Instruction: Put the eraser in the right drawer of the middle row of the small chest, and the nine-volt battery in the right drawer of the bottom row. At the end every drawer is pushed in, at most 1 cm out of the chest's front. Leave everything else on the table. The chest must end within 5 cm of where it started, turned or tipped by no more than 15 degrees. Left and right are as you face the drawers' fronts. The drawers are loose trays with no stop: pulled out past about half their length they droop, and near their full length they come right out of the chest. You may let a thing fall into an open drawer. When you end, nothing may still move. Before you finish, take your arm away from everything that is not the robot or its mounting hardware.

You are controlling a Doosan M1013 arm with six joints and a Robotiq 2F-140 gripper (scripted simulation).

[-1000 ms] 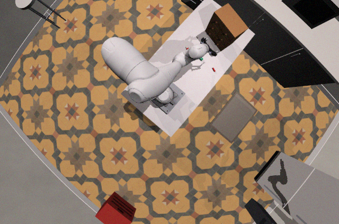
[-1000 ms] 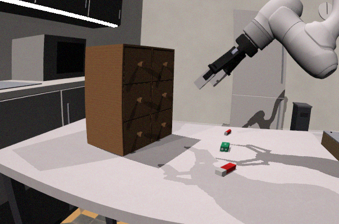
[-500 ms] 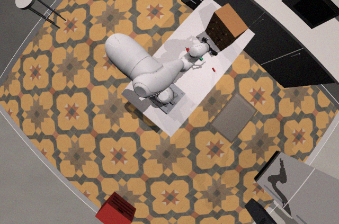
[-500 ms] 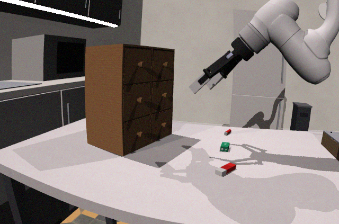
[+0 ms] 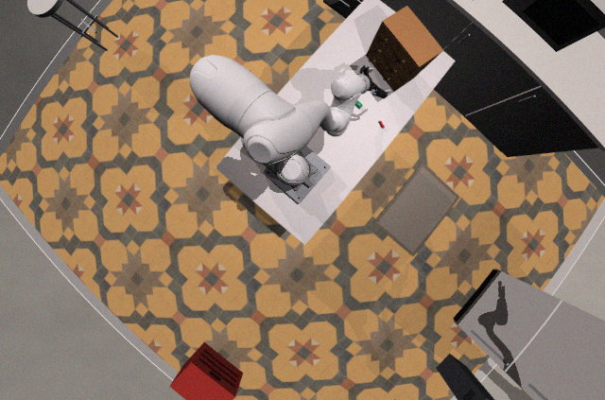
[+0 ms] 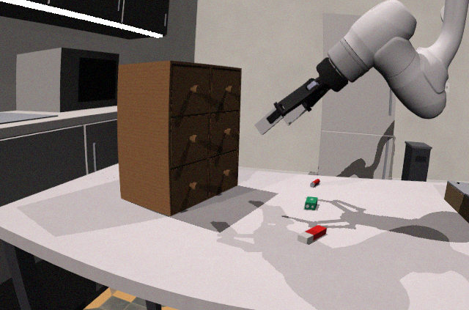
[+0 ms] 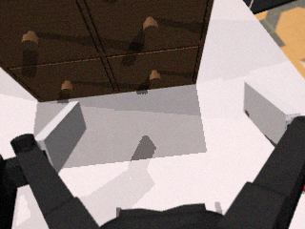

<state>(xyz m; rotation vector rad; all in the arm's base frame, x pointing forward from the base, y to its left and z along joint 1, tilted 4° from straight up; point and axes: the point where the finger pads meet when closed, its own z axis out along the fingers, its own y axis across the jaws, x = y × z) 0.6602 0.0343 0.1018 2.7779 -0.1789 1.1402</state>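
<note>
The small wooden chest [image 6: 177, 134] stands on the white table with all its drawers pushed in; it also shows in the top view [image 5: 403, 45]. The wrist view shows the right drawer of the middle row [image 7: 148, 24] and of the bottom row [image 7: 152, 72]. My gripper [image 6: 274, 122] [image 7: 161, 106] is open and empty, in the air in front of the chest at middle-row height, tilted down towards it. The red and white eraser [image 6: 312, 234] lies on the table to the right. A small red item with a grey end, likely the battery [image 6: 314, 182] [image 5: 381, 124], lies farther back.
A green die [image 6: 311, 203] lies between the eraser and the battery. A brown box [image 6: 458, 194] sits at the table's right edge. A kitchen counter with a microwave [image 6: 66, 79] stands behind the chest. My arm [image 5: 273, 112] reaches over the table's middle.
</note>
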